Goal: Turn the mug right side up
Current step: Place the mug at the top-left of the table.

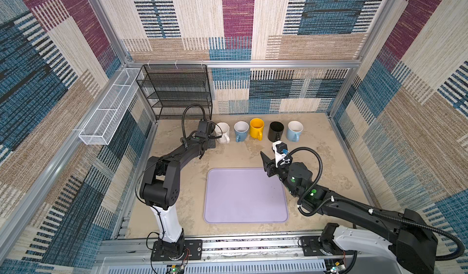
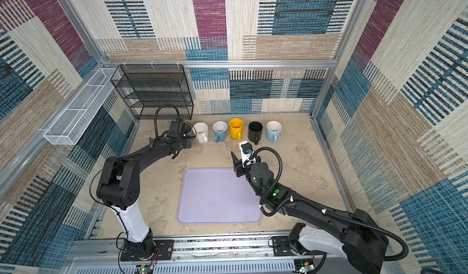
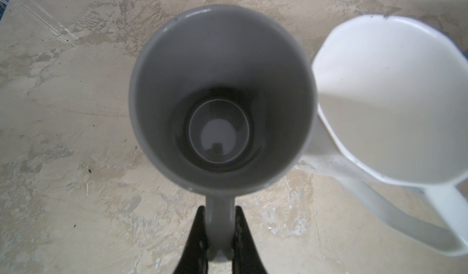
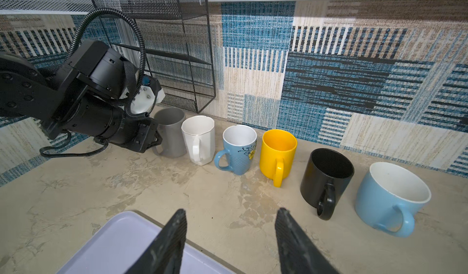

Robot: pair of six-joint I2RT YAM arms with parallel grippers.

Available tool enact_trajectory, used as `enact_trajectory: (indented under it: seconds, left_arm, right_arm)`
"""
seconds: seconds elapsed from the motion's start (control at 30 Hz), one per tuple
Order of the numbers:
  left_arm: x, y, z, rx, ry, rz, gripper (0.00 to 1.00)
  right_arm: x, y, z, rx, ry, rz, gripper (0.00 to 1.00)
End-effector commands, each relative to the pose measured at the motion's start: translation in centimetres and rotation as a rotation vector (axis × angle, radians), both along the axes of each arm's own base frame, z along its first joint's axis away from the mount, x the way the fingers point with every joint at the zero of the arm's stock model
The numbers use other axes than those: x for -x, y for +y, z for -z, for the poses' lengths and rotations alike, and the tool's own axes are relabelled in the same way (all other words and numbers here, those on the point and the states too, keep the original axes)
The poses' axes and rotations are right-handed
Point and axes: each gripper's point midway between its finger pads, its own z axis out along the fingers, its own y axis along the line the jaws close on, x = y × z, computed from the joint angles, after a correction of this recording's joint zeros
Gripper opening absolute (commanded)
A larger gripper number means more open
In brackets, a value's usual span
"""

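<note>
grey mug (image 3: 220, 95) upright, mouth up, long axis vertical, looks set on the bench (image 3: 63, 158) at the row's left end, just beside white mug (image 3: 390, 95). left hand (image 3: 220, 217) clenched on its handle. right hand (image 4: 230, 217) released, empty, well apart.

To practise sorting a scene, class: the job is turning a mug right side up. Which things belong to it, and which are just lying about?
Job: grey mug, left hand on its handle.
Lying about: white mug, flowered blue mug, yellow mug, black mug, pale blue mug, lilac tray, black rack.
</note>
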Motion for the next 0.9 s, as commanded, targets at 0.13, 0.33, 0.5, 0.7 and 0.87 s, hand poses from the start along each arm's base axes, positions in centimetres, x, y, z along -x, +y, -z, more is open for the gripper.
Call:
enact_trajectory:
  seconds: [0.13,0.33,0.5,0.7,0.87]
  left_arm:
    - [-1.5,-0.3,-1.4,0.033,-0.078,-0.018,0.00]
    - [-1.2,-0.5,-1.3,0.041,-0.064,-0.006,0.07]
    - [-0.8,-0.4,-2.1,0.036,-0.061,-0.001,0.22]
    - [-0.6,-0.4,-2.8,0.038,-0.054,0.000,0.39]
    - [-0.2,-0.3,-3.9,0.052,-0.063,-0.011,0.52]
  right_arm:
    - [-0.4,0.4,-0.4,-0.023,0.002,-0.004,0.60]
    - [-0.6,0.5,-0.3,-0.031,0.007,-0.005,0.61]
    - [-0.9,0.6,-0.2,-0.026,0.013,-0.006,0.62]
    - [-1.1,0.7,-0.2,-0.031,0.017,-0.010,0.63]
    - [-1.0,0.6,-0.1,-0.035,0.021,-0.010,0.63]
